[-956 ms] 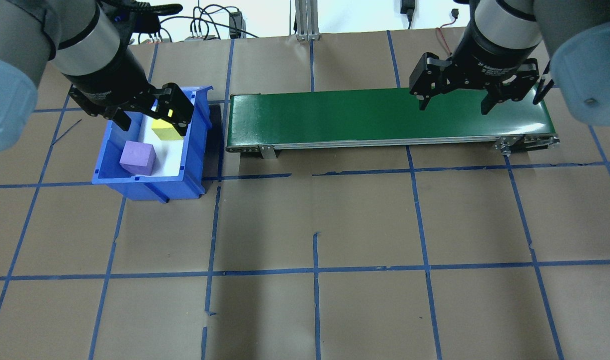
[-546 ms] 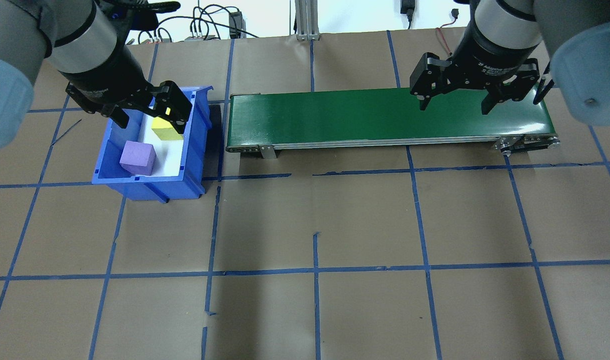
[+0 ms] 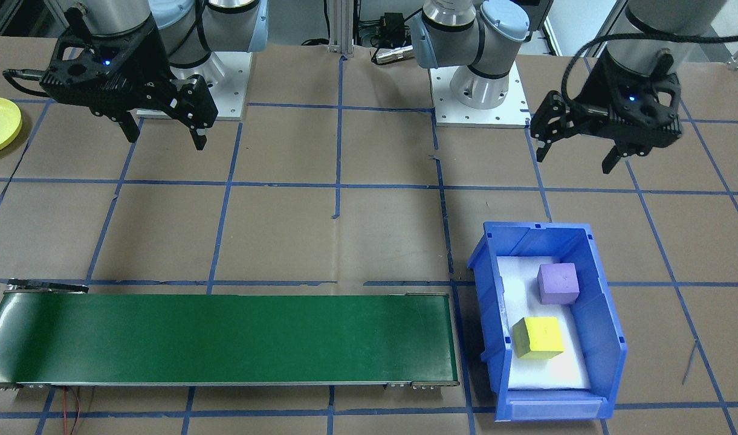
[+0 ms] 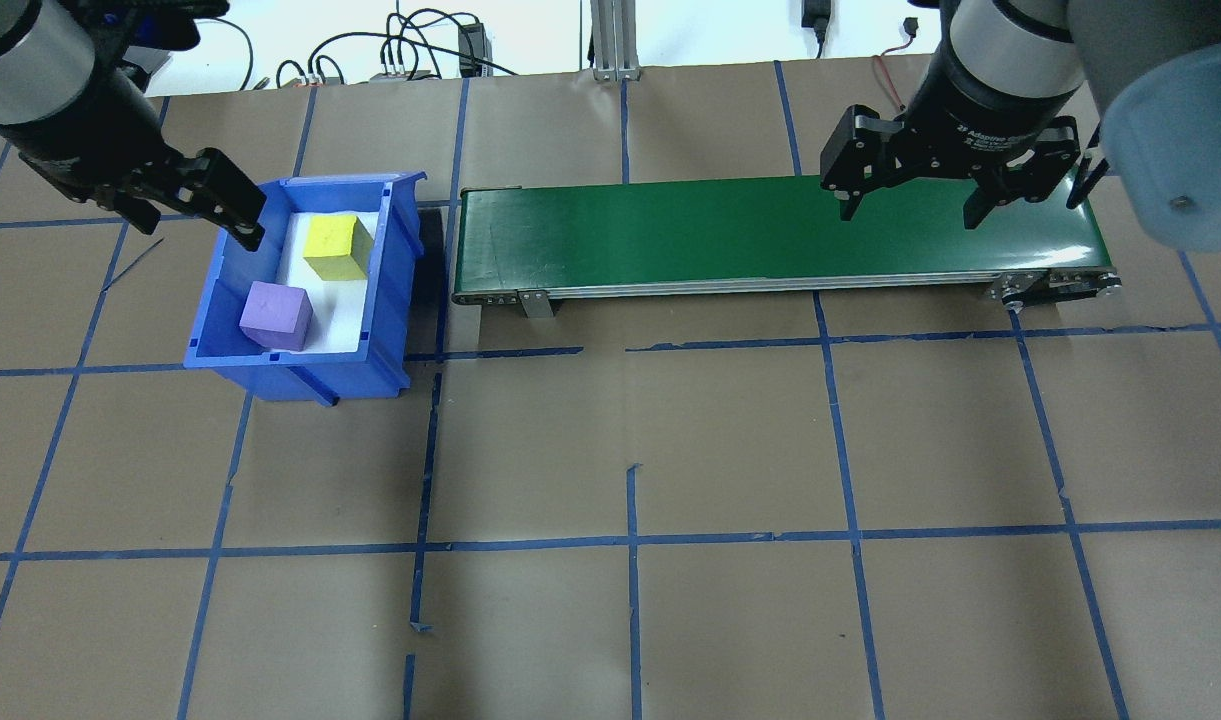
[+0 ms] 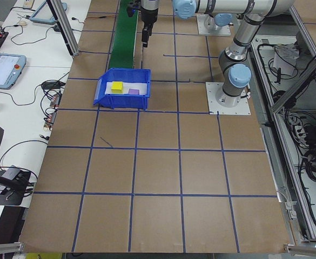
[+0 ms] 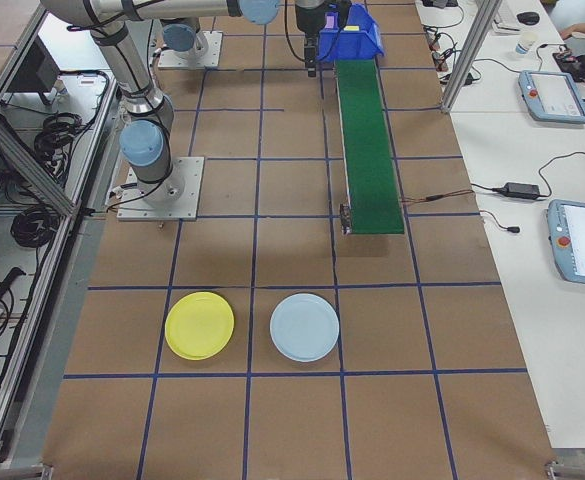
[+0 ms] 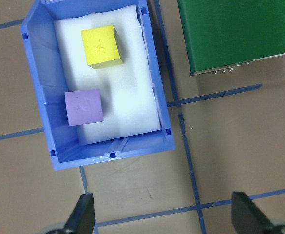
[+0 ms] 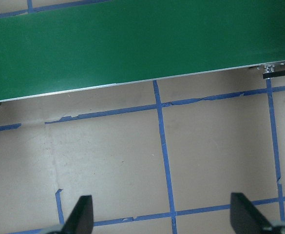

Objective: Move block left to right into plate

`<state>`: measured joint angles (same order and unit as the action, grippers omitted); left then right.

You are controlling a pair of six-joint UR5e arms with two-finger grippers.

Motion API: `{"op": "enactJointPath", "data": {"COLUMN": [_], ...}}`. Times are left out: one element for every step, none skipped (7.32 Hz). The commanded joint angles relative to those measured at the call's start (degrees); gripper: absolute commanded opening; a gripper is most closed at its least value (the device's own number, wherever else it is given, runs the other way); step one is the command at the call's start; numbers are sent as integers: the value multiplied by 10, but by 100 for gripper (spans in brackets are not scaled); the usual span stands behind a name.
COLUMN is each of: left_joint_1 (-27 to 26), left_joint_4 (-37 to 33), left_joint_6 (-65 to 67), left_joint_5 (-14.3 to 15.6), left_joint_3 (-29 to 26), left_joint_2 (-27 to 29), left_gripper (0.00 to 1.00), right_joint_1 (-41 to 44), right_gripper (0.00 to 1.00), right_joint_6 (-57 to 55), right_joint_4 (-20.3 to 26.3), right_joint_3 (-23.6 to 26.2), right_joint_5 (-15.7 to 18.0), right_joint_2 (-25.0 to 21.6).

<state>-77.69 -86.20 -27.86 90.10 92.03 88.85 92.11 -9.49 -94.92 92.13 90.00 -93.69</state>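
With neither the yellow foam cube nor the purple foam cube lifted from the blue plastic bin, the left gripper hangs beside that bin, jaws wide and empty, needing to descend onto a cube, while the right gripper, jaws wide, waits and the round yellow plastic plate lies far off.

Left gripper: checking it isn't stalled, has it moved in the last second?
Yes. The left gripper shifted toward the view's left, from over the blue bin to its left rim.
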Motion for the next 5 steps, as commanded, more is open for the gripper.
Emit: {"op": "enactJointPath", "data": {"left_joint_1": [25,25,25,25,25], "left_joint_4": [58,63,69,76,80], "left_joint_6": [-133,-175,-203,-240,-263], "left_joint_5": [0,-1,-1,3,3], "left_joint_3": [7,8,8,9,9], "left_joint_2": [70,87,99,103,105], "left_gripper": [100,100,100,100,100], "right_joint_1": [0,0,0,0,0], "right_gripper": [100,100,100,100,100], "right_joint_6": [-1,0,0,0,0], "right_joint_4": [0,0,0,0,0], "right_joint_3": [0,0,1,0,0], "right_joint_5": [0,0,0,-1,-1], "right_joint_2": [0,0,0,0,0]}}
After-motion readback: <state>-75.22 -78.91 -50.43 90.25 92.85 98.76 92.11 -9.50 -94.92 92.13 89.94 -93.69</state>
